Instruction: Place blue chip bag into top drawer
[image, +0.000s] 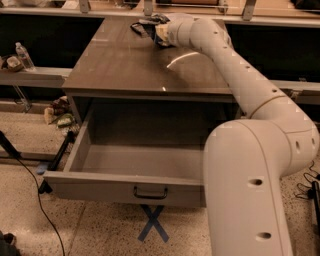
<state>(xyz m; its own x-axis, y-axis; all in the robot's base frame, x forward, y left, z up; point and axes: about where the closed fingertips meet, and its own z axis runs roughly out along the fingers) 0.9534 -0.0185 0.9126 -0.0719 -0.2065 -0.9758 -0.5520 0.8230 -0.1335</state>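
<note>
The blue chip bag shows as a dark wrinkly shape at the far edge of the tabletop. My gripper is stretched out to the far end of the table, right against the bag's right side, and partly hides it. The top drawer stands pulled out below the tabletop. It is grey-brown, its inside is bare, and a small dark bar handle sits at the centre of its front. My arm crosses the table's right side.
My bulky arm base stands in front of the drawer's right end. A water bottle stands on a low shelf at the left. Clutter and a black cable lie on the floor at the left. A blue tape X marks the floor.
</note>
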